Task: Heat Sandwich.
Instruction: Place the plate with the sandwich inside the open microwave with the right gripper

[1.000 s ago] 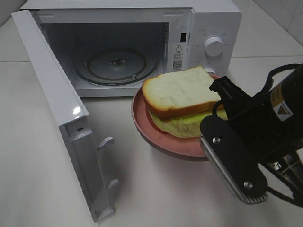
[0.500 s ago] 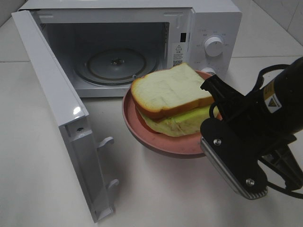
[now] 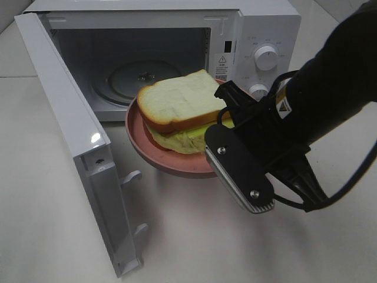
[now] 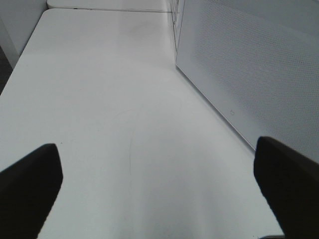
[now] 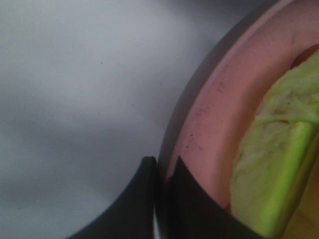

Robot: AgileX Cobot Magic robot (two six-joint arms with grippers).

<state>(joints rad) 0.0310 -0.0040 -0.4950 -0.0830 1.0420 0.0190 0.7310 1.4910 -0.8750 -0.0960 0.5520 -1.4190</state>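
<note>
Here, on the far left, the microwave's door [image 3: 65, 118] stands swung wide toward the near side, so the cavity is open and nothing blocks the way to the glass turntable [image 3: 144, 76] inside. The left tool [image 4: 158, 186] hangs released, jaws spread wide over bare counter [image 4: 114, 124], gripping nothing. It is probably parked there to keep clear of the other arm's path.

Further right, the pink plate [image 3: 159, 162] is off the counter just in front of the microwave [image 3: 259, 23] opening, its left rim level with the sill. It seems to be carried at that height so that it can slide in over the sill.

The sandwich [image 3: 179, 100] lies on the plate, roughly centred. It has a white top slice with a tan crust all round, pale yellow-green filling bulging out along the near side, and a second slice beneath. It sits flat and does not look to be slipping.

On the right, the right tool [image 5: 162, 167] is clenched on the plate's rim, one finger above and one below. Pinching the rim leaves the bread untouched. The arm is below and to the right of the dials [image 3: 265, 58].
</note>
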